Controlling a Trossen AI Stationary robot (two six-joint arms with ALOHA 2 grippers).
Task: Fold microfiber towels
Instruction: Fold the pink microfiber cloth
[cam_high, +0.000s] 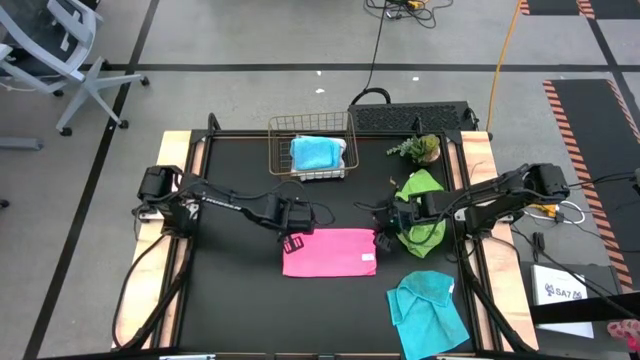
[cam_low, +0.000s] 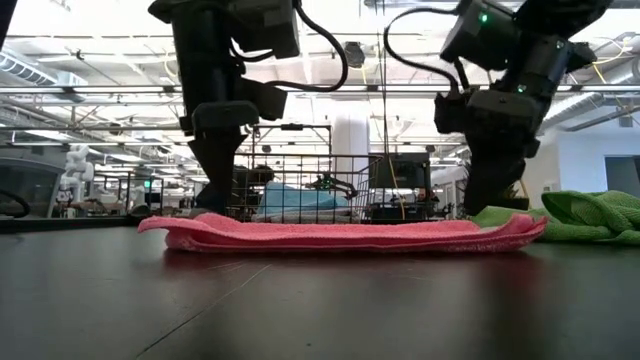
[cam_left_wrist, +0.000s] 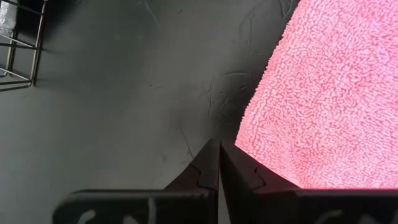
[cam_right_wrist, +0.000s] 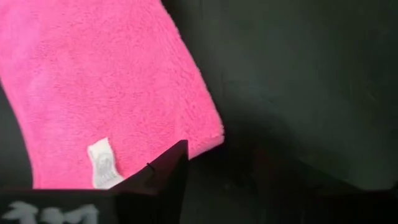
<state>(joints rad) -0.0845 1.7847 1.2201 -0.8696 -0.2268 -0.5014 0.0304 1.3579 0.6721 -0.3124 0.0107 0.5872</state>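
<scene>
Two sets of jaws are working one pink towel (cam_high: 330, 252), which is lying flat mid-counter (cam_high: 240, 310), folded into a rectangle, long axis running left-right between my arms. Left jaws (cam_high: 295, 240) are sitting clenched at its far-left corner, fingers (cam_left_wrist: 211, 171) pressed together, gripping nothing, tips just beside the towel edge on bare counter. Right jaws (cam_high: 381, 240) are hanging over the far-right corner, spread apart, holding nothing; towel's white tag (cam_right_wrist: 102, 163) is showing near them. Lime green towel (cam_high: 420, 210) is lying crumpled under my right arm. Cyan towel (cam_high: 428, 312) is sprawling near the front right. Another cyan towel (cam_high: 314, 153) is sitting in the wire basket (cam_high: 280, 140) at the back.
</scene>
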